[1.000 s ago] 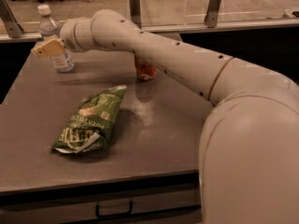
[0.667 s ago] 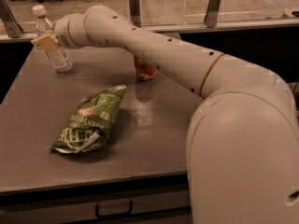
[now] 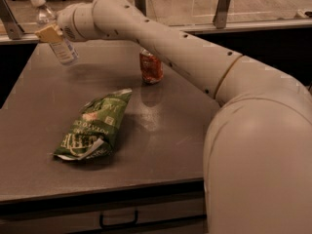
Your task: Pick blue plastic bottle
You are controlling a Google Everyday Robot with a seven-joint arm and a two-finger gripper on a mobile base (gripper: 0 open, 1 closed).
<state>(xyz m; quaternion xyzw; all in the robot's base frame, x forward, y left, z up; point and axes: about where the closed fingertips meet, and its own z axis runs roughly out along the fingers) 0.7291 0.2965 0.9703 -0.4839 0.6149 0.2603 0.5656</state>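
Note:
The blue plastic bottle [image 3: 52,32], clear with a white cap and white label, is tilted and held off the table at the far left. My gripper [image 3: 50,34] is shut on its middle, with a tan finger pad [image 3: 48,33] across the bottle's body. The white arm [image 3: 165,48] reaches in from the lower right across the table to it. The bottle's base hangs above the table's [image 3: 161,145] back left corner.
A red dented soda can [image 3: 151,67] stands behind the arm at the table's middle back. A green chip bag [image 3: 92,126] lies left of centre. A glass rail with metal posts [image 3: 222,6] runs behind the table. A drawer handle [image 3: 119,222] sits below the front edge.
The bottle has been lifted off the table and tipped to the left in the gripper. The arm has risen with it.

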